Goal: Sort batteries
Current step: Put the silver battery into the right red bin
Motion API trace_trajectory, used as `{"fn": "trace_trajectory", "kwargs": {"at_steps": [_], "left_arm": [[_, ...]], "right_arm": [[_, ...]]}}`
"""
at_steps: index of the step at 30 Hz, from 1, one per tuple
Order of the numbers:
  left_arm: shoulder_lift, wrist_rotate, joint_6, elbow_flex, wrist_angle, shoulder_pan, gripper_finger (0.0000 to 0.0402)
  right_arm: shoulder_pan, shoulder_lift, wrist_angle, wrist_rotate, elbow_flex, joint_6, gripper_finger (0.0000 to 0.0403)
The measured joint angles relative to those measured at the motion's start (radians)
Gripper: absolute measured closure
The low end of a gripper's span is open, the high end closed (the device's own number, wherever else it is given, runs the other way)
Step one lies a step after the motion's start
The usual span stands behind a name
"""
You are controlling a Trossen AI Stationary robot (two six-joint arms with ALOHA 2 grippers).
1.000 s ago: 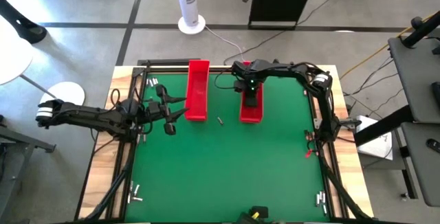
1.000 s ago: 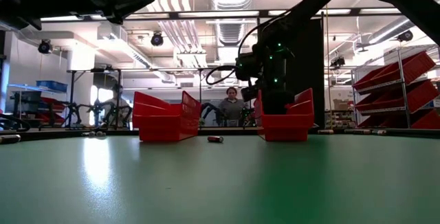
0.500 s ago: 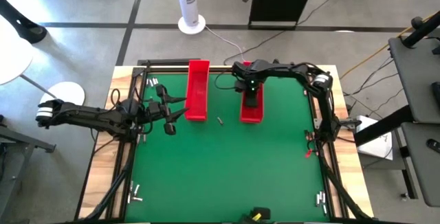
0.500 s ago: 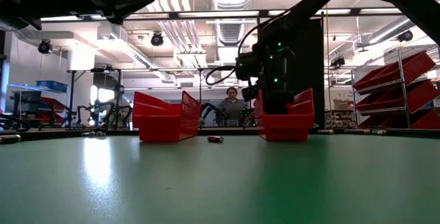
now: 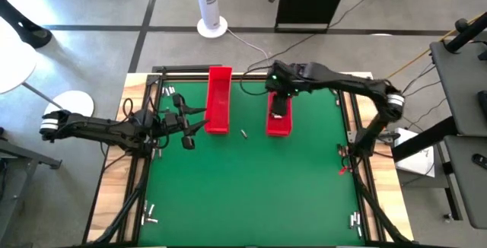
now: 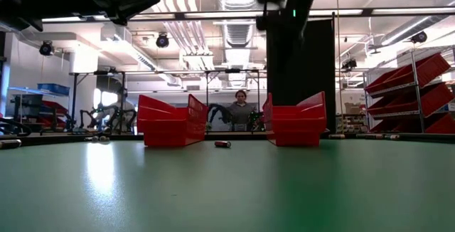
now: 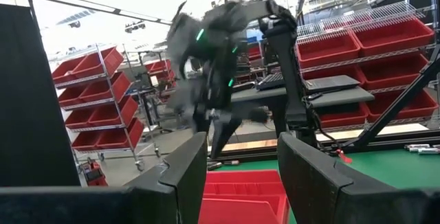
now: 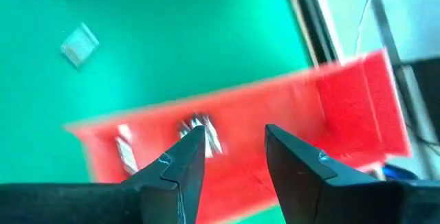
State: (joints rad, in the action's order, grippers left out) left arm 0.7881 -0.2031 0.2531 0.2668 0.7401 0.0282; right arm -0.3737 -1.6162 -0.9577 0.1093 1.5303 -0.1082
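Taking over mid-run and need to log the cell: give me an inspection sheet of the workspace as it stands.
Surface: green mat in a wooden frame.
Job's things: one battery loose between the left red tray and the right red tray; batteries inside the right tray; more along the edges.
Clutter: nothing seen.
Grippers: right gripper open, empty, above the right tray; left gripper open, empty, beside the left tray.
Cables: white cord on the floor.
Surroundings: tower fan; person behind the table.
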Motion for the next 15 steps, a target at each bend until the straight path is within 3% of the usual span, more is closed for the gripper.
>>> {"fn": "trace_trajectory", "kwargs": {"at_steps": [5,11,15], "left_arm": [[0.000,0.000,0.000,0.000,0.016,0.000,0.0244],[0.001,0.000,0.000,0.000,0.020,0.000,0.0244],[0.000,0.009,-0.008,0.000,0.018,0.000,0.0244]], "right_arm": [[0.167,0.073,0.140,0.024,-0.010,0.130,0.0257],[0.360,0.022,0.324,0.295,-0.035,0.185,0.0267],[0.422,-0.043,0.471,0.347,-0.068,0.295,0.0260]]}}
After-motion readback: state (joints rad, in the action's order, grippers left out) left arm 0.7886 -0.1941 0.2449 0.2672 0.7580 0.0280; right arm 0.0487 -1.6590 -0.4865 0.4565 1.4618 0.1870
